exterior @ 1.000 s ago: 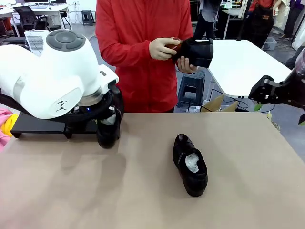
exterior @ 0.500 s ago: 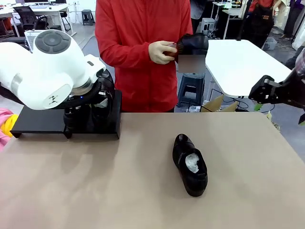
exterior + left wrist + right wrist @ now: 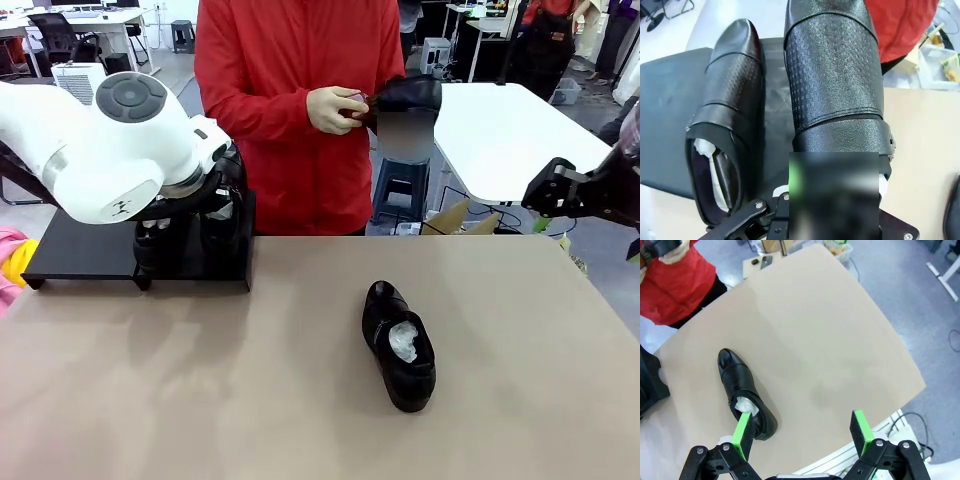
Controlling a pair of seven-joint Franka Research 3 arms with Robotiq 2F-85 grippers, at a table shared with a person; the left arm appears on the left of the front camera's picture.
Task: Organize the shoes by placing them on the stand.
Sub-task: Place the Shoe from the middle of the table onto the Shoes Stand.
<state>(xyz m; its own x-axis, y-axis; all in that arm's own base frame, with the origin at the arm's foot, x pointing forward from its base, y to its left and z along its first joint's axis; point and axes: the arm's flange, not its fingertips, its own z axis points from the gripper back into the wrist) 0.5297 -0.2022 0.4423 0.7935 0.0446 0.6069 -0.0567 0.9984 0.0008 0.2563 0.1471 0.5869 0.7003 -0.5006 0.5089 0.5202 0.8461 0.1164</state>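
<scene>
At the far left of the table [image 3: 200, 400] the stand [image 3: 75, 255] sits low and black. In the left wrist view a resting shoe [image 3: 725, 110] lies flat on it, toe pointing away from the camera, with white paper showing in its opening. Just to the right of it, with a thin strip of stand between them, is the gripped shoe [image 3: 835, 75]. The left gripper [image 3: 212, 218] clamps its heel end, jaws drawn in narrow on the leather. This shoe is over the stand's right part, parallel to its neighbour, and whether its sole touches the panel cannot be told. Beyond the table's far edge stands a person in a red top, one gloved hand [image 3: 335, 108] pressed against a raised shoe [image 3: 408, 93] held at chest height. Right of the table's middle the lone shoe [image 3: 400, 345] lies on the bare top, toe toward the person, crumpled white paper in its opening, well apart from the stand. At the far right the right gripper [image 3: 801, 415] hangs above the table, jaws spread wide, with nothing between its green pads [image 3: 744, 432].
</scene>
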